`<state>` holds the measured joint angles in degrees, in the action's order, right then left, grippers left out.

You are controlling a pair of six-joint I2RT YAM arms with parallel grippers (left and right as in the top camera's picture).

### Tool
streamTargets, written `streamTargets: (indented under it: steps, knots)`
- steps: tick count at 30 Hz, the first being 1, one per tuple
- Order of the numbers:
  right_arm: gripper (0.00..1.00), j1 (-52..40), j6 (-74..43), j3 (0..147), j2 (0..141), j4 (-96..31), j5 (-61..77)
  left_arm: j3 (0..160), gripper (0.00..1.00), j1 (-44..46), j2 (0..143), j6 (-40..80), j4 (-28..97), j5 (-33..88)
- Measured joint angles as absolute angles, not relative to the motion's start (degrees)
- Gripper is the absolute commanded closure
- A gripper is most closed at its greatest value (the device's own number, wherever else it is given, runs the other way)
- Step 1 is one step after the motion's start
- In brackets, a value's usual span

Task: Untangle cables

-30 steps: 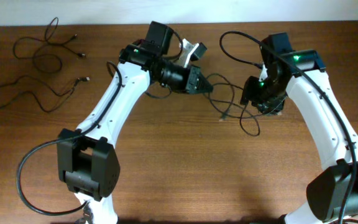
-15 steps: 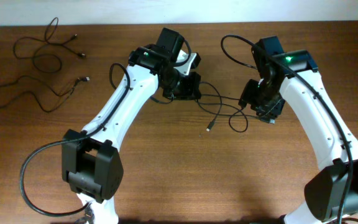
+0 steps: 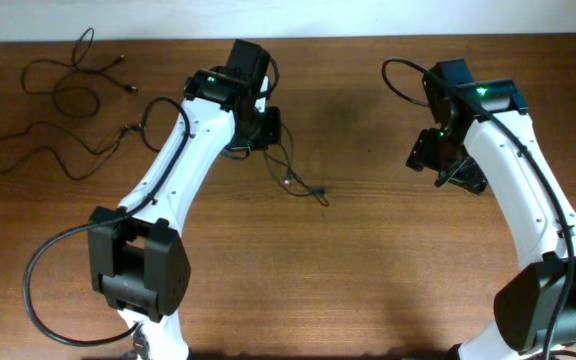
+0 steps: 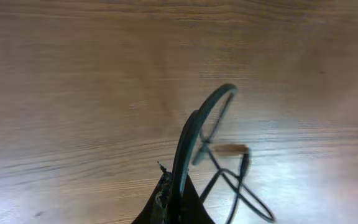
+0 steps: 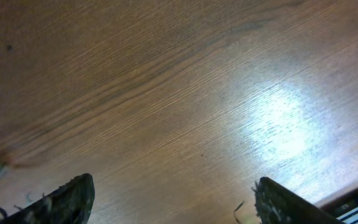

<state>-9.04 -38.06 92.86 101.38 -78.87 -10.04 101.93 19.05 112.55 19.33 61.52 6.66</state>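
Seen from above, the left gripper [image 3: 266, 130] sits over the back middle of the table [image 3: 368, 270]. Its jaws are pinched tight on a thin black cable [image 3: 286, 172], which droops from it and trails onto the wood, ending in a small plug [image 3: 323, 198] just to the right. Two more loose cables [image 3: 58, 120] lie spread out in the far left corner, well apart from both arms. The right gripper [image 3: 446, 168] hangs over the right side of the table, jaws spread wide and holding nothing, well apart from the gripped cable.

From the left wrist, the left gripper [image 4: 169, 202] shows its fingers meeting at the bottom edge. The cable [image 4: 188, 140] arches up out of them in a loop, and lower strands cross beside a blurred plug [image 4: 230, 149] lying on the wood.

From the right wrist, the two fingers [image 5: 73, 196] stand far apart at the bottom corners, with only bare wood between them. A small pale tip shows at the left edge, too cut off to tell what it is.
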Motion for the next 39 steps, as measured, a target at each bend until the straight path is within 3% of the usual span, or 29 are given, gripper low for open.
streamTargets:
  steps: [5, 13, 18, 27, 34, 39]
  knots:
    - [0.10, -9.04, -31.55, 92.84, 101.38, -74.76, -0.58, 101.93, 1.00, 19.09, 112.55, 11.68, 56.69, 23.88]
    - [0.10, -9.08, -24.14, 92.84, 101.38, -72.62, 13.23, 101.93, 1.00, 19.27, 112.55, -0.93, 53.71, 54.57]
    - [0.09, -10.26, -23.09, 92.86, 101.38, -72.60, 14.66, 101.93, 0.94, 19.27, 112.55, -2.20, 50.87, 57.93]
    - [0.09, -12.78, -21.98, 92.84, 101.38, -72.47, 15.81, 101.93, 1.00, 19.27, 112.55, -1.80, 47.46, 60.55]
    - [0.09, -12.80, -17.30, 92.84, 101.38, -71.61, 23.16, 101.93, 1.00, 19.27, 112.55, 12.75, 47.03, 51.92]
    - [0.10, -12.80, -16.14, 92.84, 101.38, -71.20, 25.17, 101.93, 1.00, 19.27, 112.55, 20.16, 45.54, 54.89]
